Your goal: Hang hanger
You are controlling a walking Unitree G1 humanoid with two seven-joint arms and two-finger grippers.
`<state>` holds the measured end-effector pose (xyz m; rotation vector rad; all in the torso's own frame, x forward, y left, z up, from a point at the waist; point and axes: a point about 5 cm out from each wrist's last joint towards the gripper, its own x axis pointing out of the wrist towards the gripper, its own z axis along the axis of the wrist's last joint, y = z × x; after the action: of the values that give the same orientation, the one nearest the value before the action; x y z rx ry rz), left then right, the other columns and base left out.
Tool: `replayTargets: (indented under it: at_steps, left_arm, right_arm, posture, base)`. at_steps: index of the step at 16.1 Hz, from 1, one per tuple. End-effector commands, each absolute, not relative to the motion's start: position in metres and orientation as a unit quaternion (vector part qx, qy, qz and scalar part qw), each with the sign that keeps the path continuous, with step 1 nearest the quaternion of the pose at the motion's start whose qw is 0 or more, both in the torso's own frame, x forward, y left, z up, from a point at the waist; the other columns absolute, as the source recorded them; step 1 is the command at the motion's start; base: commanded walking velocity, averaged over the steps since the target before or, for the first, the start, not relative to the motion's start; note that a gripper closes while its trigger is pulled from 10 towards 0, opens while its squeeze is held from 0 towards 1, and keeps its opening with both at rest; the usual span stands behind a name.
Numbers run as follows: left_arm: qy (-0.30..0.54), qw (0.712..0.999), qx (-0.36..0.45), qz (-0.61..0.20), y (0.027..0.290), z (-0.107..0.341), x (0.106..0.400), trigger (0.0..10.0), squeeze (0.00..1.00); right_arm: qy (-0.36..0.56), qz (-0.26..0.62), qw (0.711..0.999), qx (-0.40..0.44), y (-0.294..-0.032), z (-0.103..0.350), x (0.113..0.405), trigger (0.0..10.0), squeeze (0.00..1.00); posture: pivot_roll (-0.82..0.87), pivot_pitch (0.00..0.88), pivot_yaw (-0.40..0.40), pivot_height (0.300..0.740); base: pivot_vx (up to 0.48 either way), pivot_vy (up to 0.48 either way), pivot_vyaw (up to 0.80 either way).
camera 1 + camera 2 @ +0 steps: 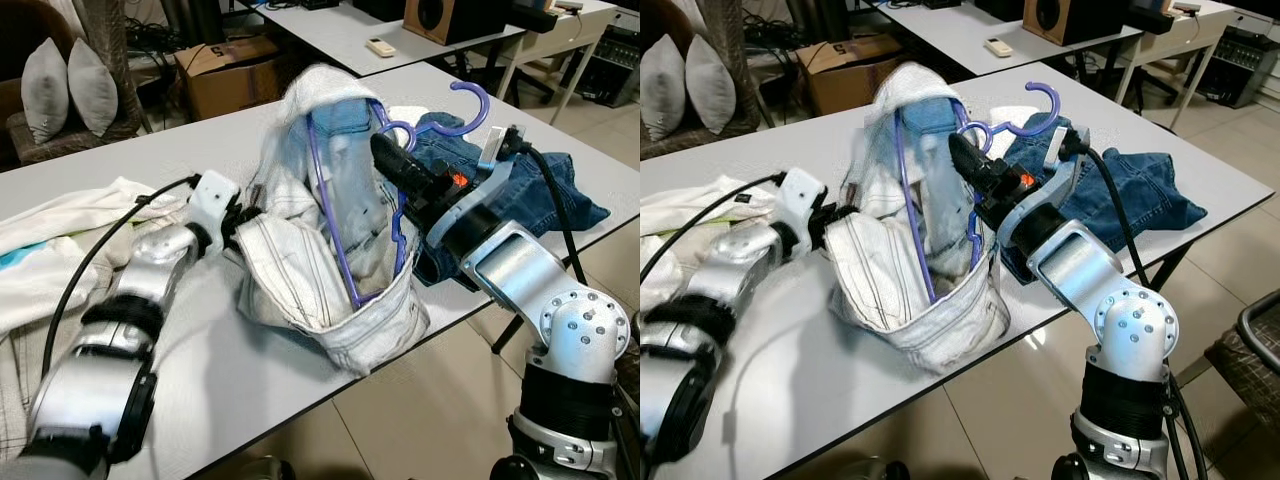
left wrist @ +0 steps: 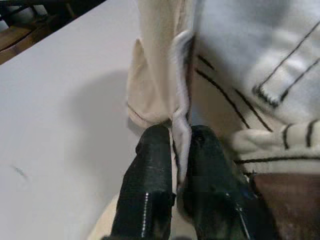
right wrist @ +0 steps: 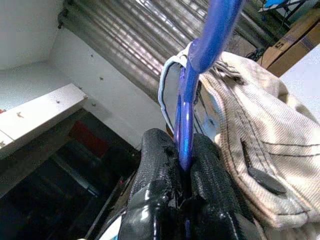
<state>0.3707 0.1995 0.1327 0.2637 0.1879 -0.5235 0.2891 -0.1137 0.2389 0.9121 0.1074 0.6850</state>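
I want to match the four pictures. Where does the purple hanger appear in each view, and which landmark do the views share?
Left eye view: purple hanger, centre, hook up, frame inside the white jacket.
Right eye view: centre top, hook over the blue jeans.
Left wrist view: no hanger; the left hand pinches a jacket edge.
Right wrist view: a bar rising from the right hand.
Shared landmark: the white jacket.

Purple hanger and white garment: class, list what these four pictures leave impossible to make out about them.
- Purple hanger: its lower bar, hidden inside the white garment in both eye views.
- Hanger hook: cut off by the top edge in the right wrist view, above the right gripper.
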Motion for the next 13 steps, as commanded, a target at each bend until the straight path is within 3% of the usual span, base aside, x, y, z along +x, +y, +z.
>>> replayTargets:
  at_steps: [1, 4, 9, 13]
  left_arm:
    - [0.087, 0.955, 0.132, -0.251, 0.216, 0.135, 0.365, 10.0, 1.00]
    - [0.083, 0.952, 0.120, -0.270, 0.228, 0.135, 0.352, 10.0, 1.00]
    - [0.033, 0.960, -0.021, -0.277, 0.244, 0.163, 0.338, 10.0, 1.00]
    - [-0.004, 0.969, -0.061, -0.240, 0.247, 0.183, 0.334, 10.0, 1.00]
  right_arm:
    - [0.003, 0.329, 0.841, 0.430, -0.118, 0.257, 0.286, 10.0, 0.00]
    - [0.001, 0.327, 0.843, 0.427, -0.120, 0.257, 0.285, 10.0, 0.00]
    - [-0.006, 0.312, 0.853, 0.419, -0.128, 0.255, 0.286, 10.0, 0.00]
    - [0.001, 0.308, 0.858, 0.410, -0.129, 0.251, 0.286, 10.0, 0.00]
  posture:
    - [-0.15, 0.000, 0.064, 0.740]
    - [-0.15, 0.000, 0.062, 0.740]
    - [-0.13, 0.000, 0.049, 0.740]
    - [-0.14, 0.000, 0.053, 0.740]
  base:
    - [0.000, 0.000, 0.00]
    - [0.000, 0.000, 0.00]
    - [0.000, 0.000, 0.00]
    - [0.000, 0.000, 0.00]
